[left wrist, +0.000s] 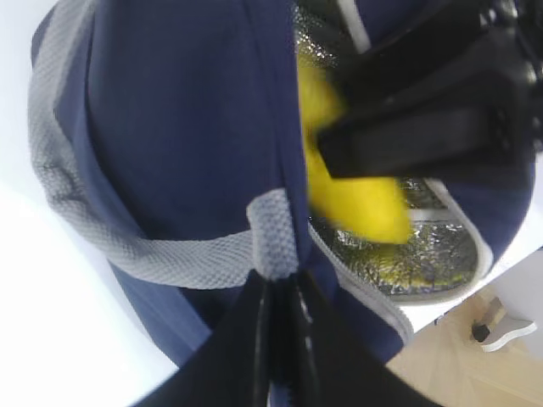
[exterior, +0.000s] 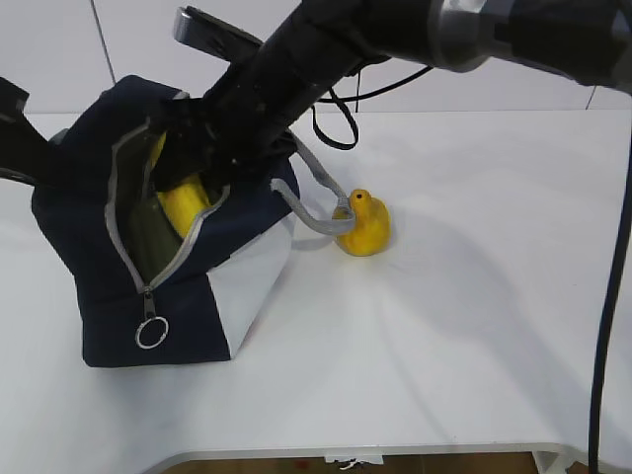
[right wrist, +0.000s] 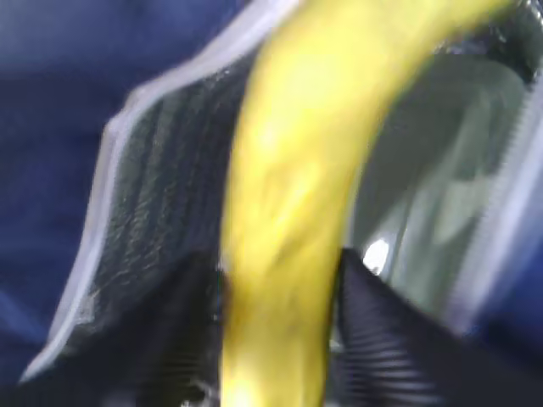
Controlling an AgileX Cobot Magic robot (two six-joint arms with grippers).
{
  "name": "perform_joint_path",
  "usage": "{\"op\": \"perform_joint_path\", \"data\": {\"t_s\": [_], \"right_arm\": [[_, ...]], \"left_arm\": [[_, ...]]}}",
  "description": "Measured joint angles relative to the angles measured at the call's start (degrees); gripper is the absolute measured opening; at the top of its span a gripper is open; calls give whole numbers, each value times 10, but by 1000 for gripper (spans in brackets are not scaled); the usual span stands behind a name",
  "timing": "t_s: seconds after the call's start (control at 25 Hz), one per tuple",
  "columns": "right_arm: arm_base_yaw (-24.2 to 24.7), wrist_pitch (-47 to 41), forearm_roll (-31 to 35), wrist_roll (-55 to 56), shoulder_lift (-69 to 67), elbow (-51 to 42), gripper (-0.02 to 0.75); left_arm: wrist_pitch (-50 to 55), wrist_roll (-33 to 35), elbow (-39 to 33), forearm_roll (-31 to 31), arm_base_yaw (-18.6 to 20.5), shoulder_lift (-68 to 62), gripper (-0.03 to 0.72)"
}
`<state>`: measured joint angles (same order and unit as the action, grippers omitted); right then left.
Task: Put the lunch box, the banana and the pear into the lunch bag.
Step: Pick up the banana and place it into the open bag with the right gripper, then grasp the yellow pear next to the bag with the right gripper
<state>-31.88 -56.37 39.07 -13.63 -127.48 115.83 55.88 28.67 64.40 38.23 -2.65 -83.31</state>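
- The large boxy navy-blue fabric lunch bag (exterior: pixel 173 276) stood on the left part of the white table (exterior: pixel 464 326), its zipped mouth open.
- The long curved yellow banana (exterior: pixel 183 202) sat inside that opening, between the right gripper's (right wrist: pixel 280 280) two fingers, which stood on either side of it.
- A small glass lunch box with a pale green lid (right wrist: pixel 441 195) lay deeper in the bag, behind the banana.
- The squat golden-yellow pear (exterior: pixel 363 225) stood on the table just right of the bag, touching one grey webbing handle (exterior: pixel 311 202).
- The left gripper (left wrist: pixel 276 292) was at the bag's other handle (left wrist: pixel 153 254), on its far left side.
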Motion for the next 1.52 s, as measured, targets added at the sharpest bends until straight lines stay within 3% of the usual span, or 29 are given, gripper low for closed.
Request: {"op": "perform_joint_path", "data": {"t_s": [0.08, 0.2, 0.48, 0.72, 0.88, 1.16, 1.52], "right_arm": [[0, -8, 0, 0, 0, 0, 526], [5, -37, -7, 0, 0, 16, 583], [18, -130, -68, 13, -1, 136, 536], [20, -148, -199, 59, -1, 202, 528], [20, -154, -283, 103, 0, 197, 528], [26, -154, -429, 164, 33, 97, 526], [29, -153, -458, 182, 13, 56, 519]], "left_arm": [[0, 0, 0, 1, 0, 0, -1], [0, 0, 0, 1, 0, 0, -1], [0, 0, 0, 2, 0, 0, -1], [0, 0, 0, 2, 0, 0, -1], [0, 0, 0, -4, 0, 0, -1], [0, 0, 0, -16, 0, 0, 0], [0, 0, 0, -19, 0, 0, 0]]}}
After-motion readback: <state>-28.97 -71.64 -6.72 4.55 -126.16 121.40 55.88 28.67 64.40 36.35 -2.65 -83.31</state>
